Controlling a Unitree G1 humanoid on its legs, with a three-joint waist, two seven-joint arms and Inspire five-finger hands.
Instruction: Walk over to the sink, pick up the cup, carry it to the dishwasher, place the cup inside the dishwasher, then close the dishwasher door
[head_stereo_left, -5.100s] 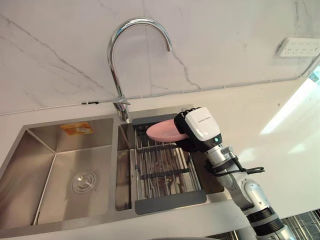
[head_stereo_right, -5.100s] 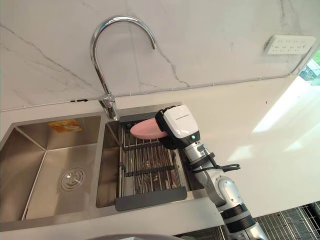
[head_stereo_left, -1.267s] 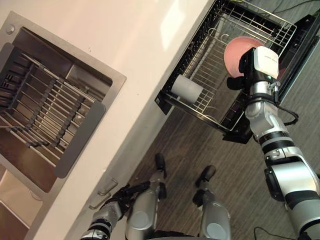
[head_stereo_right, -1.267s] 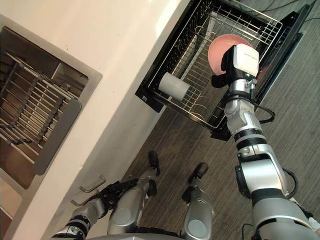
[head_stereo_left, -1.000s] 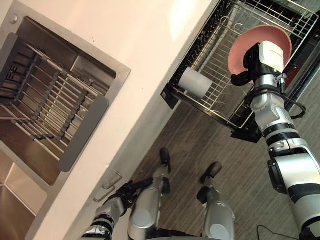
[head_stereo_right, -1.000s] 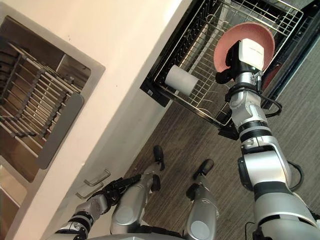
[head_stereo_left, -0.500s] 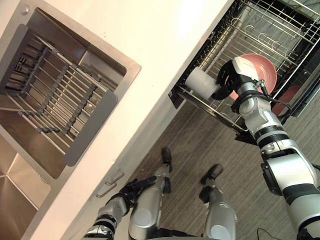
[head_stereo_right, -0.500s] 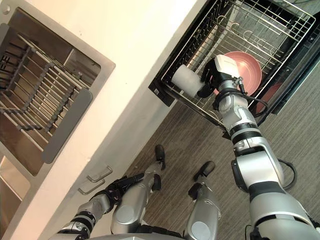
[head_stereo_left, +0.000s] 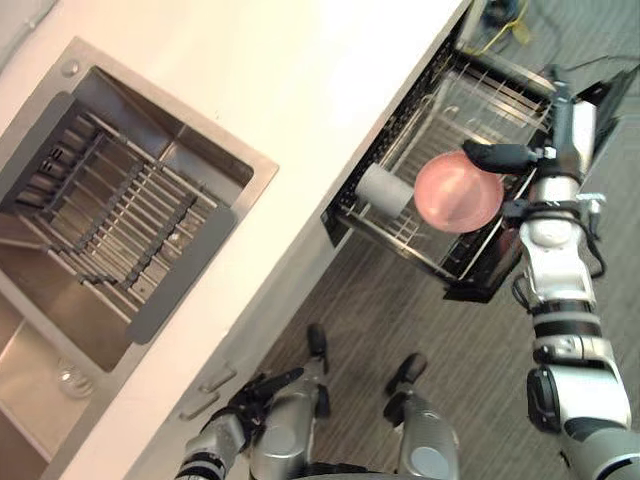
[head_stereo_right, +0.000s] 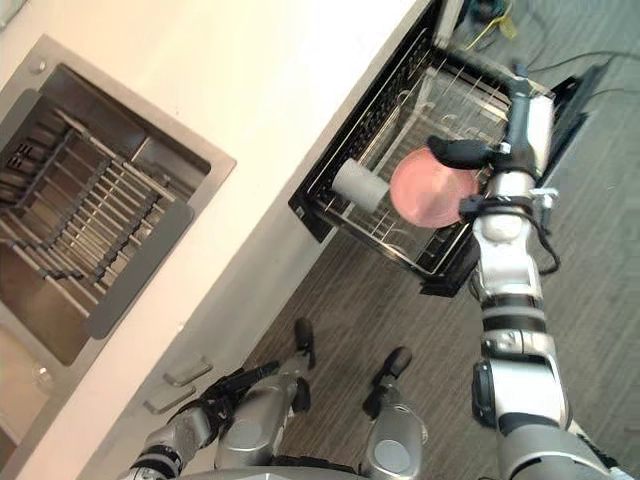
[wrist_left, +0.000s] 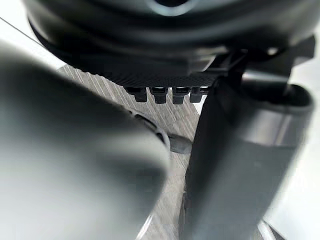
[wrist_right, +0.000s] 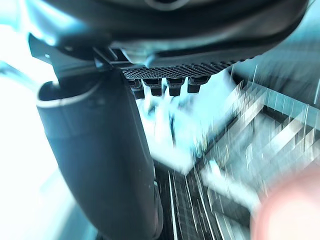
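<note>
1. Right hand, mine, hovers released, fingers straight, at the outer edge of the dishwasher rack.
2. Pink bowl lies in it, just beside the white cup at the front rim; bare wire beyond.
3. Left hand hangs relaxed, low.

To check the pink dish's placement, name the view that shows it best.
The left eye view: the pink dish shows nearly whole in the dishwasher rack, beside a white cup. The right eye view shows much the same; the right wrist view catches a pink blur.
</note>
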